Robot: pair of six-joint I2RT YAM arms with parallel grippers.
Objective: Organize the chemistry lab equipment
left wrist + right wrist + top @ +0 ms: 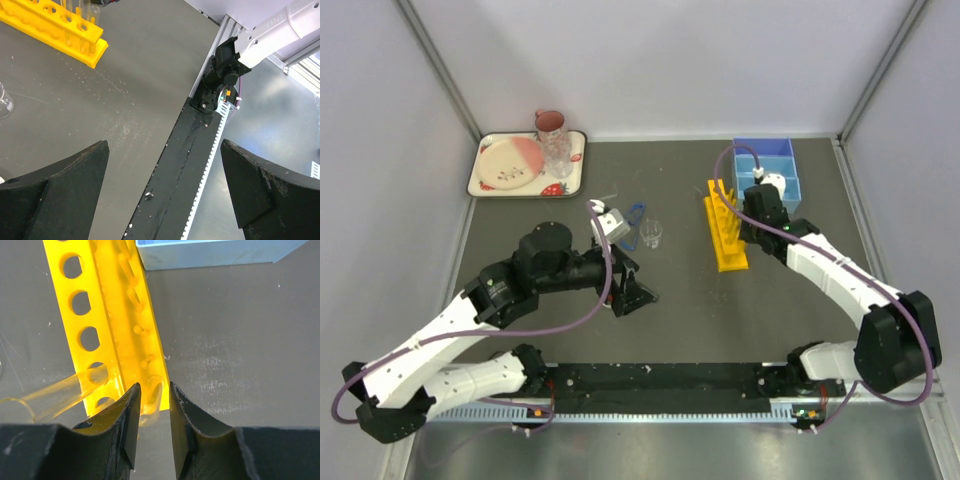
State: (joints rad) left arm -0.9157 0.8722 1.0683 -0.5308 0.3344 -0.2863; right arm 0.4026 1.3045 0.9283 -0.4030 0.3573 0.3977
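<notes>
The yellow holed tube rack (727, 232) stands right of centre, and the blue divided tray (767, 152) is behind it. My right gripper (744, 216) hangs over the rack. In the right wrist view my right gripper (154, 405) is nearly closed beside a thin glass rod at the end of the rack (107, 315). Another glass rod (60, 392) stands in a hole. The small clear beaker (652, 232) and the blue-rimmed goggles (635, 214) lie mid-table. My left gripper (635, 296) is open and empty near them, as the left wrist view (165, 185) shows.
A cream strawberry-patterned tray (575, 160) at the back left holds a pink-and-cream plate (513, 162), a pink mug (550, 122) and a clear tumbler (558, 152). The black base rail (170, 165) runs along the table's near edge. The rack (55, 27) shows in the left wrist view.
</notes>
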